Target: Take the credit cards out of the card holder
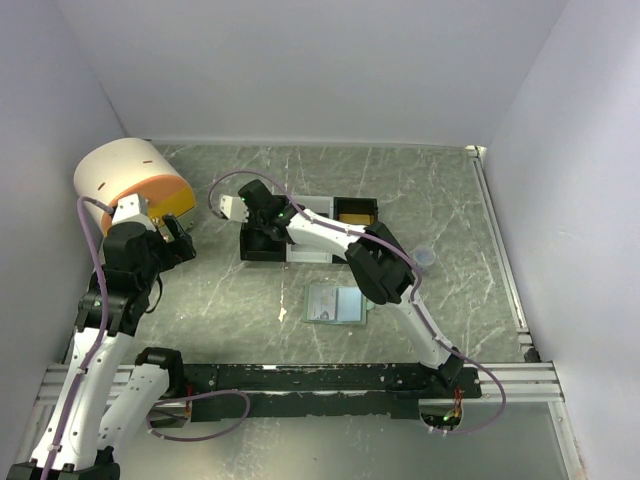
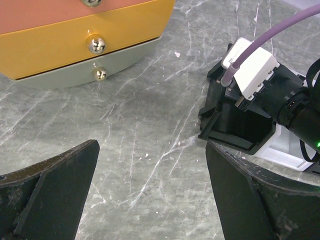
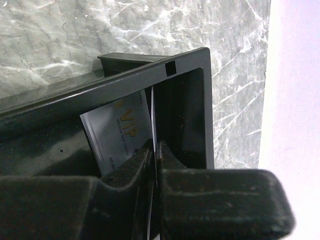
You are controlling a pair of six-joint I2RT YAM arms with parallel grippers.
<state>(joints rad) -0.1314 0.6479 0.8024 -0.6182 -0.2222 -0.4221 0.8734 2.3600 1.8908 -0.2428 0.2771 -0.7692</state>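
Observation:
The card holder (image 1: 335, 303) lies open on the table, pale blue-green inside up, below the tray. My right gripper (image 1: 262, 215) reaches into the black left compartment of the tray (image 1: 268, 252). In the right wrist view it (image 3: 156, 147) is shut on a thin credit card (image 3: 152, 117) seen edge-on, standing upright in that compartment. A second grey card printed "VIP" (image 3: 120, 130) leans inside the same compartment (image 3: 150, 75). My left gripper (image 1: 178, 240) is open and empty over bare table, its fingers (image 2: 50, 185) wide apart, left of the tray (image 2: 240, 125).
A round pink, yellow and grey drawer unit (image 1: 130, 180) stands at the back left, close to my left gripper; its knobs (image 2: 96, 45) show in the left wrist view. The tray's right end holds a black compartment with something yellow inside (image 1: 356, 210). White walls enclose the table.

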